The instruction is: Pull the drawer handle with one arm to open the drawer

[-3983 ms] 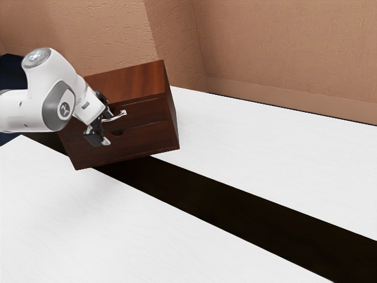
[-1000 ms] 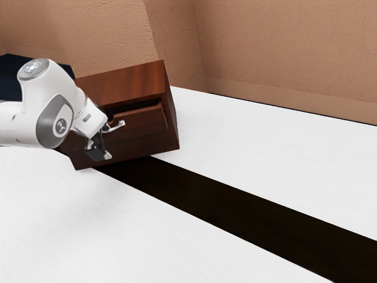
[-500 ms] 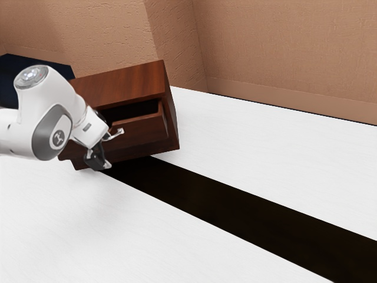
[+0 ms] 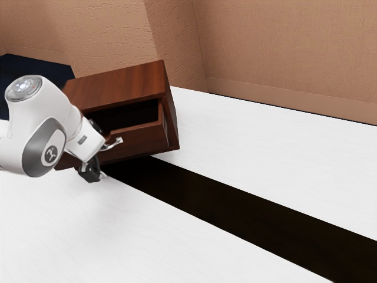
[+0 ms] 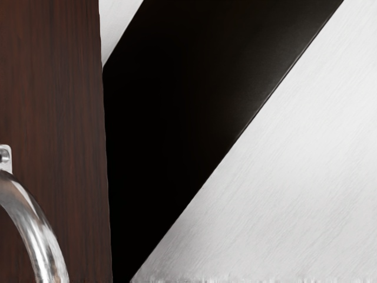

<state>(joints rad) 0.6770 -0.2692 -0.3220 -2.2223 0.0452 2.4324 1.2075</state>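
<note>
Drawer [image 4: 139, 133] partly open, hand [image 4: 97, 158] at handle [image 4: 113, 142]

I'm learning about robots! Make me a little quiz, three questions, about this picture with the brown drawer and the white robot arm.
1. True or false: the drawer is pulled partly out of its brown cabinet.
2. What colour is the handle on the drawer? A) silver B) red C) green
3. Fill in the word: between the two white parts of the table runs a ____ strip.

Key: 1 true. 2 A. 3 black.
</note>
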